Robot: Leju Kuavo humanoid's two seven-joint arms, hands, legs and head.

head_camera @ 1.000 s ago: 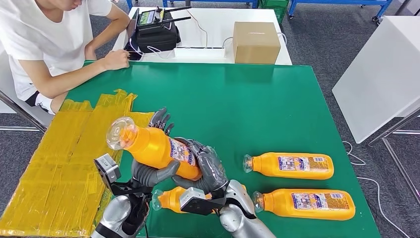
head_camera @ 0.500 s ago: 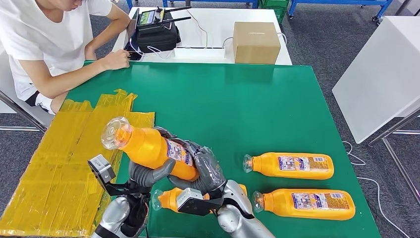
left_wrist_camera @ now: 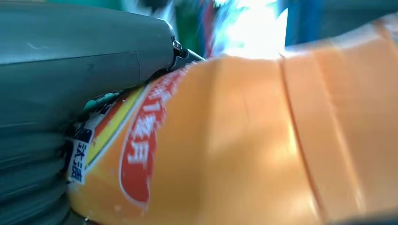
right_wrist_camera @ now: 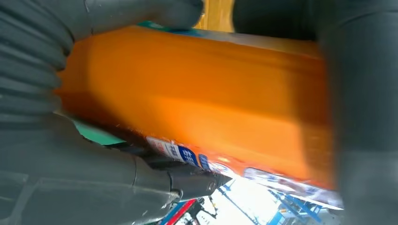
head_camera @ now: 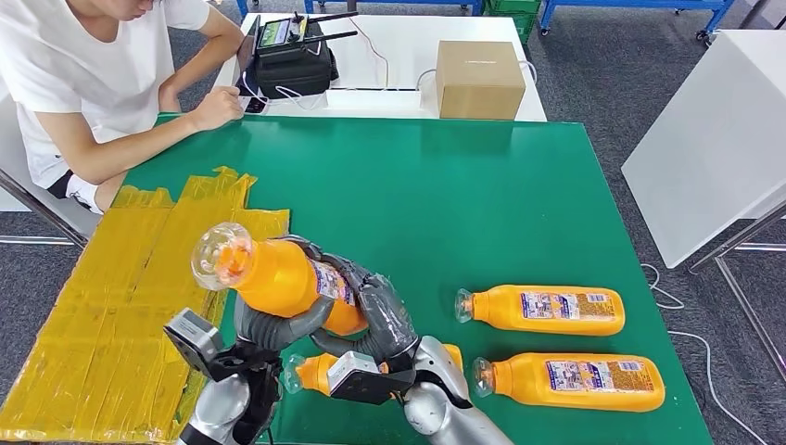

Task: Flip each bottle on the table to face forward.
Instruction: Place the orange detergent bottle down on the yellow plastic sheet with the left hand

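Observation:
An orange bottle point(head_camera: 278, 275) with a clear cap is lifted off the green table point(head_camera: 445, 185), cap tilted up toward the left. My left hand point(head_camera: 273, 324) grips it from below and my right hand point(head_camera: 380, 313) wraps its lower body. In the left wrist view the bottle point(left_wrist_camera: 244, 140) shows its red label against the thumb point(left_wrist_camera: 84, 65). In the right wrist view the bottle point(right_wrist_camera: 197, 108) lies between the fingers point(right_wrist_camera: 361, 93). Another orange bottle point(head_camera: 320, 371) lies under my arms, partly hidden. Two more bottles point(head_camera: 542, 309) point(head_camera: 570, 382) lie at the right, labels up, caps pointing left.
Yellow taped sheeting point(head_camera: 120, 297) covers the table's left part. A person point(head_camera: 83, 83) sits at the far left corner, a hand resting on the table edge. A cardboard box point(head_camera: 478, 79) and a black device point(head_camera: 292, 60) stand on the white table behind.
The held bottle has turned so its cap points more toward the camera. My left hand has shifted under the bottle; its fingers now curl over the bottle's far side.

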